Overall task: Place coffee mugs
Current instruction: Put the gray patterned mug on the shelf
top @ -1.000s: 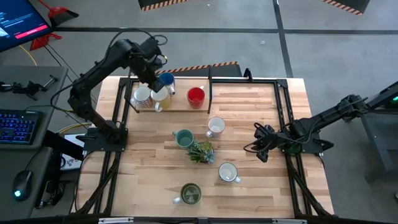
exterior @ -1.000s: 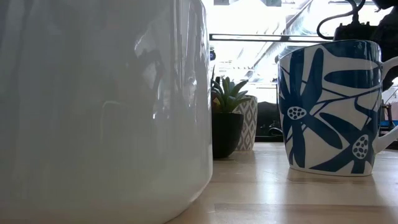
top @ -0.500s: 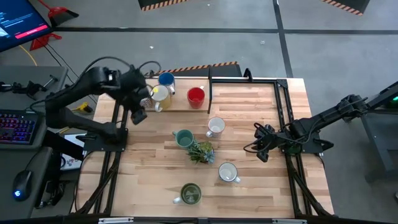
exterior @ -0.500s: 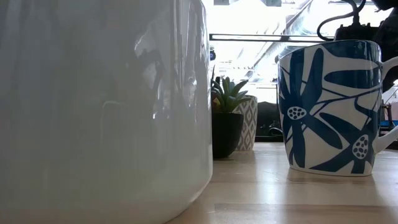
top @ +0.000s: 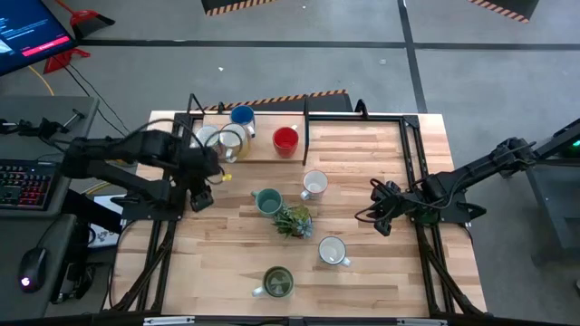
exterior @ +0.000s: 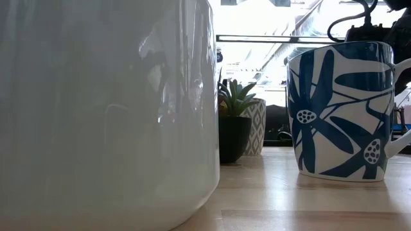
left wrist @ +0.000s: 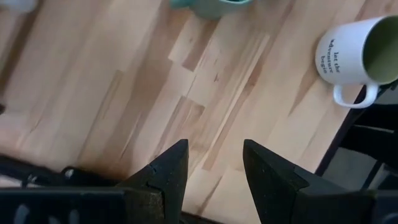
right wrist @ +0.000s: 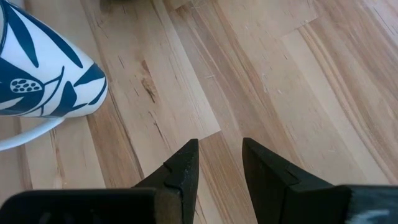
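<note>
High view: four ceramic mugs stand grouped along the table's far edge — round blue mug (top: 242, 115), red mug (top: 285, 139), two cream mugs (top: 220, 140). Teal mug (top: 266, 201) and white mug (top: 314, 184) stand mid-table; a white blue-patterned mug (top: 332, 252) and olive green mug (top: 276, 282) sit toward the near edge. Small spiky green plant (top: 292, 220) stands between them. Left gripper (top: 201, 186) hovers near the left edge, fingers spread, empty. Right gripper (top: 379, 213) rests near the right edge, fingers slightly parted, empty.
</note>
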You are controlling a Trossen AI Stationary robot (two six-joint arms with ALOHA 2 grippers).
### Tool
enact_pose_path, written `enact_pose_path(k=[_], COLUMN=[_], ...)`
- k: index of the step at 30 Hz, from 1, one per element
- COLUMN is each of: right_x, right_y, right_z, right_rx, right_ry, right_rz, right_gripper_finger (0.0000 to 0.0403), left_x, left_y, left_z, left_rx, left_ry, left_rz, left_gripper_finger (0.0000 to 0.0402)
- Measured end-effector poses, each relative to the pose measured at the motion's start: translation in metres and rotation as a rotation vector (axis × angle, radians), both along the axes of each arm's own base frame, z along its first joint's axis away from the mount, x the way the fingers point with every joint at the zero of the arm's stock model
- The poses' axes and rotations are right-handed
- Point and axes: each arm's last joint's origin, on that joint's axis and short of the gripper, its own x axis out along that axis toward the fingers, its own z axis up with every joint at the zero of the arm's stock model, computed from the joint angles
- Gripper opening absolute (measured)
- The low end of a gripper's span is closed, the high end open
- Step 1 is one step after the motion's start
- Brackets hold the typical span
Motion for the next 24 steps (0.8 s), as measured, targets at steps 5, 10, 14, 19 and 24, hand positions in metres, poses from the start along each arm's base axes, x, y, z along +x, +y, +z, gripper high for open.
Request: enact_pose_path(k=[5,10,14,19,24], right_x=[-0.001,0.000,0.000,0.000,0.000], right_y=[0.000,0.000,0.000,-0.001,-0.002], right_z=[0.000,0.000,0.000,0.000,0.000], right_rx=[-0.003,-0.002,-0.006,-0.009,-0.018], right_ry=[0.007,0.006,0.004,-0.009,-0.026], right_rz=[0.000,-0.001,-0.006,-0.051,-0.108], right_gripper_finger=[0.0103,0.0103,0.0103,0.0103,0.0103], left_x=[0.010,0.022,0.029,0.034,0.033], left_y=[-0.011,-0.019,-0.025,-0.029,-0.028], left_z=[-0.024,-0.045,-0.062,-0.083,-0.098], left_rx=[0.008,0.006,0.008,0.022,0.040], left_ry=[-0.028,-0.104,-0.168,-0.215,-0.214], left_rz=[-0.058,-0.070,-0.097,-0.161,-0.201], left_gripper_finger=[0.0145,0.0145,0.0145,0.0145,0.0145])
